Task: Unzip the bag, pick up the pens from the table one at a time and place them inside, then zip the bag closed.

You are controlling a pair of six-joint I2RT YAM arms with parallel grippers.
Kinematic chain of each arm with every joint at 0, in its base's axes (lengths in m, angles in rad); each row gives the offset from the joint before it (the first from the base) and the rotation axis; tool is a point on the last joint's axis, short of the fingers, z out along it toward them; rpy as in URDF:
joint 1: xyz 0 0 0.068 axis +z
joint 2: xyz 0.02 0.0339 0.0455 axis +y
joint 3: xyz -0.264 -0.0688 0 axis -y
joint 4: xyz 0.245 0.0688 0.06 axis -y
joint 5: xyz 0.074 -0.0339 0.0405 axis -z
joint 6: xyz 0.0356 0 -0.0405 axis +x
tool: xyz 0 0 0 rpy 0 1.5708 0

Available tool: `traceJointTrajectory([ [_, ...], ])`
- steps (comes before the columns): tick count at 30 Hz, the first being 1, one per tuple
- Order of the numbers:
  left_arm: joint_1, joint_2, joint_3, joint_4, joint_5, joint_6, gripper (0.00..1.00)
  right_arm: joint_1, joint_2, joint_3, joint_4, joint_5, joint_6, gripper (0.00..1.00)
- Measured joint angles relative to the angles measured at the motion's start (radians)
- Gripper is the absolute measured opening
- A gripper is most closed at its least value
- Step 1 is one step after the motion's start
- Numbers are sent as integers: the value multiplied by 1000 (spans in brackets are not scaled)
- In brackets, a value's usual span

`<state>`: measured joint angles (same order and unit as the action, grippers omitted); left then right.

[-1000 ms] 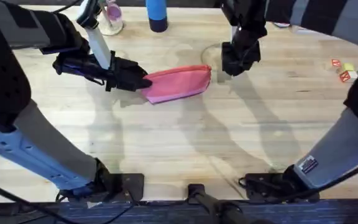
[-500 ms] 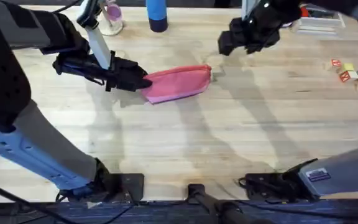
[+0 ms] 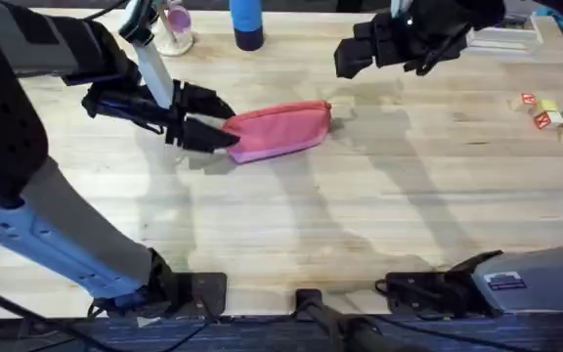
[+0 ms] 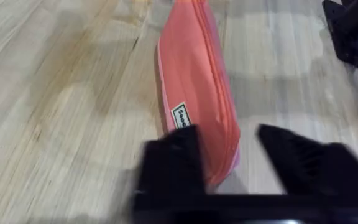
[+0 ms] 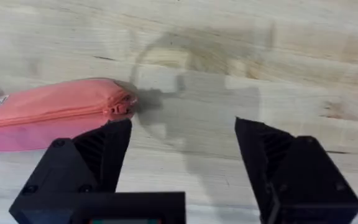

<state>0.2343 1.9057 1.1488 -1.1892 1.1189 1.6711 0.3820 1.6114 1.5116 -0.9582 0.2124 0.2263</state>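
Bag (image 3: 280, 131), zipped, lying on tabletop (image 3: 360, 215) between spread left claw (image 3: 225, 120) fingers; spread right claw (image 3: 348, 57) hovering beyond: letting go of the near end after pulling zipper.

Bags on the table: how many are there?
1. The pink bag lies on the table near its middle, its one end between the open fingers of the left tool. None other is visible.

The right gripper (image 3: 345, 61), a second ago low beside the zipper end of the bag (image 3: 280, 130), has lifted away toward the far edge of the table (image 3: 379, 205), fingers apart. The left gripper (image 3: 225, 122) has let go of the bag's other end, its fingers (image 3: 206, 98) now spread.
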Motion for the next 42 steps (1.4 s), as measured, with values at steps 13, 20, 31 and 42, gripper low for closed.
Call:
traceJointTrajectory([
  [13,0,0,0,5,3,-3,995,0,0,0,19,0,1,996],
  [20,0,0,95,-133,-30,-4,995,0,0,0,15,0,2,997],
  [31,6,0,435,-371,-137,-3,995,0,0,0,16,0,2,997],
  [42,5,0,679,-253,-164,-169,996,0,0,0,66,0,2,997],
])
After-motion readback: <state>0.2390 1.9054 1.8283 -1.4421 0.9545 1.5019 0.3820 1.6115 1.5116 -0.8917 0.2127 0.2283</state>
